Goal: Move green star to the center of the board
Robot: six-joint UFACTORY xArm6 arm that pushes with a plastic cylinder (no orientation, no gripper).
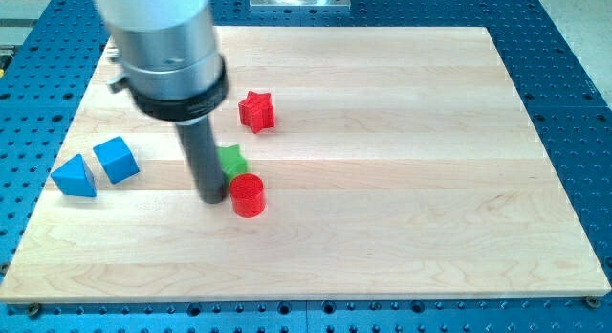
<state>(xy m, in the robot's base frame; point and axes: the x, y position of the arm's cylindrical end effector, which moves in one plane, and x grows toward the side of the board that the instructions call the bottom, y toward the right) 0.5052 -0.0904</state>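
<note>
The green star [232, 162] lies left of the board's middle, partly hidden behind my rod. My tip [210, 197] rests on the wooden board [382, 180] just left of and slightly below the green star, touching or nearly touching it. A red cylinder [247, 195] stands right next to the tip on its right, just below the green star.
A red star [256, 111] lies above the green star. A blue cube [116, 159] and a blue triangular block [74, 176] sit near the board's left edge. The arm's grey body [163, 46] hides the board's top left.
</note>
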